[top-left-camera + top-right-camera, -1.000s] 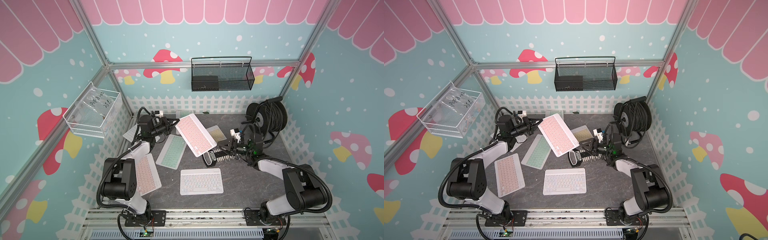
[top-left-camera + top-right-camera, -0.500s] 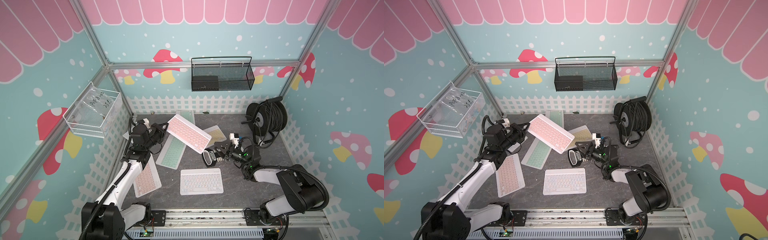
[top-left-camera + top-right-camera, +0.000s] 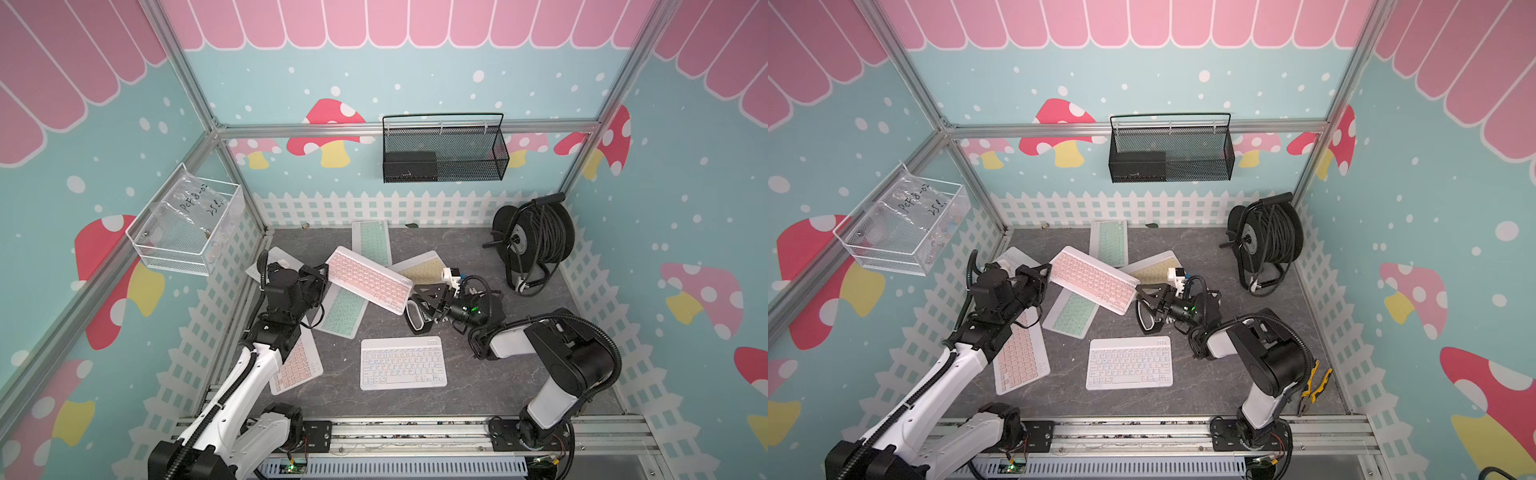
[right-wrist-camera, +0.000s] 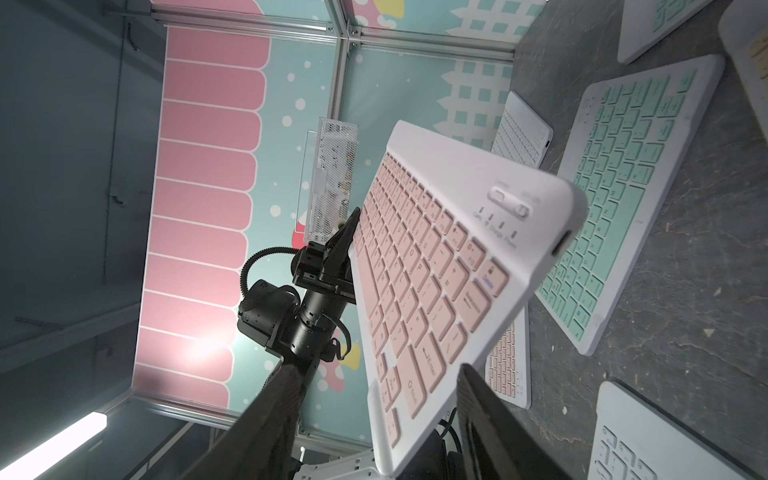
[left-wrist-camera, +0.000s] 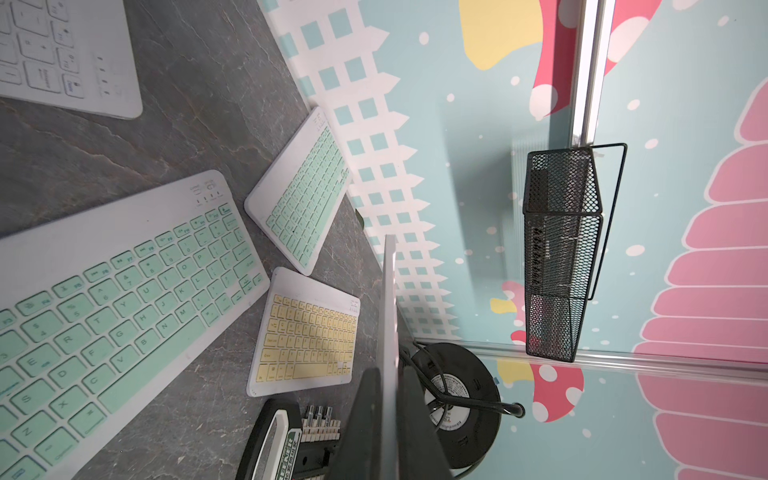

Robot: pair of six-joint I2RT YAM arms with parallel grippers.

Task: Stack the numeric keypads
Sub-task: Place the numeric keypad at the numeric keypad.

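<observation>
A grey stone-look table (image 3: 478, 399) sits inside pastel mushroom walls with a white fence (image 3: 374, 208) along its edges. Pliers (image 3: 1314, 386) lie at the near right edge.

Nearest the front, a white keypad (image 3: 403, 362) lies flat and alone. To its left a flat pink keypad (image 3: 297, 365) lies partly under the left arm. Behind these a mint keypad (image 3: 343, 309) lies flat at an angle.

Above the mint one, the raised pink keypad (image 3: 368, 278) hangs clear of the table, tilted, keys facing up in both top views. The left gripper (image 3: 322, 276) is clamped on its left short end; the left wrist view shows the slab edge-on, pinched between the fingers (image 5: 365, 424). The right gripper (image 3: 417, 301) meets the opposite end with its jaws spread. In the right wrist view that end sits between the fingers (image 4: 498, 428) and a gap shows on the key side, so it is not gripping. Below this gripper a black peg holder (image 5: 291, 448) rests on the table.

Further back, a yellow keypad (image 3: 424, 266) lies flat, partly hidden by the raised one. A far white keypad (image 3: 1017, 254) lies behind the left gripper, and a far mint keypad (image 3: 371, 243) lies against the back fence. A cable reel (image 3: 536, 237) stands in the back right corner. A black mesh basket (image 3: 444, 153) hangs on the back wall and a clear bin (image 3: 187, 224) on the left wall.
</observation>
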